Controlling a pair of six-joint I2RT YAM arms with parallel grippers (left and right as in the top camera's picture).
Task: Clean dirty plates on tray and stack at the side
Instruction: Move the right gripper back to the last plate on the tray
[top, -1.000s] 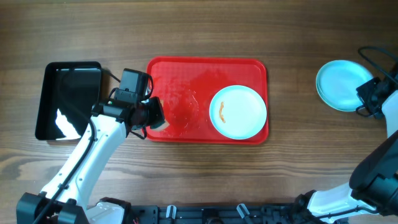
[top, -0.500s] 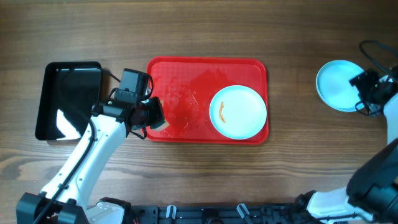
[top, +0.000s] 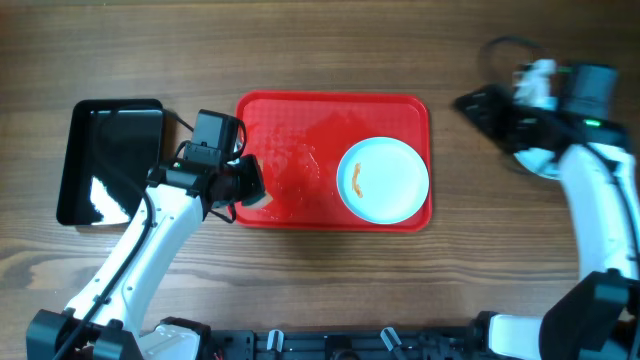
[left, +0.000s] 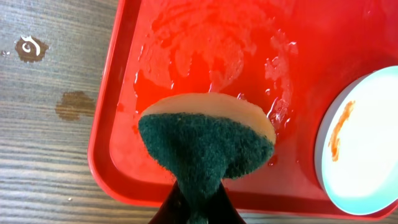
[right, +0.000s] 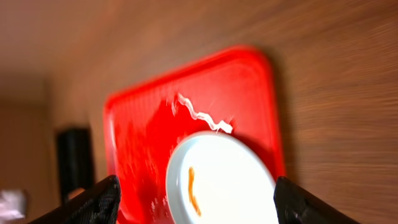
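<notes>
A pale plate (top: 383, 180) with an orange smear lies on the right half of the red tray (top: 290, 110). My left gripper (top: 250, 184) hangs over the tray's left edge, shut on a green and tan sponge (left: 205, 143). The left wrist view shows the plate (left: 367, 149) to the right of the sponge, apart from it. My right gripper (top: 472, 104) hovers blurred above the table just right of the tray, pointing at it. Its fingers (right: 93, 199) stand wide open with nothing between them, and the smeared plate (right: 230, 180) shows below. The plates stacked at the side are hidden under the right arm.
A glossy black tray (top: 110, 160) sits left of the red tray. Soapy water (top: 300, 170) wets the red tray's left half (left: 205, 50). Small stains (left: 74, 106) mark the wooden table beside the tray's left rim.
My right arm has swung left from the far right side to just beside the tray, and its jaws have opened. The left arm and sponge have not moved.
</notes>
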